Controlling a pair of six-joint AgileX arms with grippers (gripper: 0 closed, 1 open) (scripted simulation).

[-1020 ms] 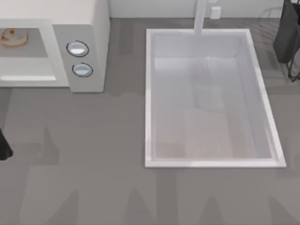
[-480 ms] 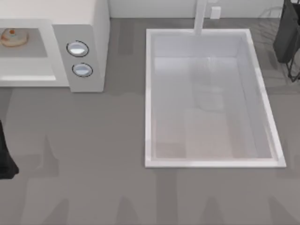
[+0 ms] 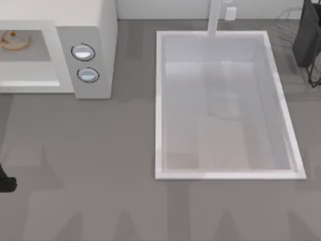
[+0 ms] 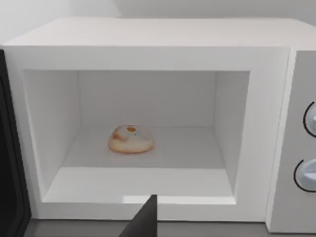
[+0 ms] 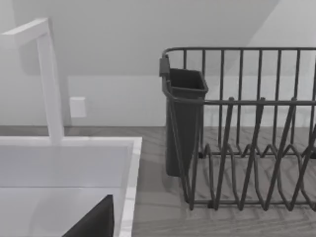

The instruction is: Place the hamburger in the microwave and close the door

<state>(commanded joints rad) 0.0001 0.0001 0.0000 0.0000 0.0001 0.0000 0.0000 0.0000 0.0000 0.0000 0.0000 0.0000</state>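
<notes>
The off-white microwave point(image 3: 90, 30) stands at the table's back left, its cavity open toward the front. Inside on the cavity floor lies the hamburger point(image 3: 13, 39), a pale lump with orange-brown patches, also clear in the left wrist view point(image 4: 130, 139). My left gripper point(image 4: 143, 222) hangs in front of the opening, well short of the hamburger, with one dark fingertip showing. Part of my left arm point(image 3: 5, 183) pokes in at the table's left edge. A dark strip point(image 4: 9, 158) borders the cavity's side; I cannot tell whether it is the door. My right gripper point(image 5: 91, 219) hovers short of the sink's back corner.
A white sink basin point(image 3: 159, 100) with a faucet point(image 3: 214, 17) fills the table's middle and right. A dark wire dish rack point(image 5: 247, 148) with a dark cup point(image 5: 183, 118) stands at the back right. Two knobs point(image 3: 83, 51) sit on the microwave's panel.
The dark part of my left arm at the table's left edge has slid toward the front edge. The hamburger and microwave have not moved.
</notes>
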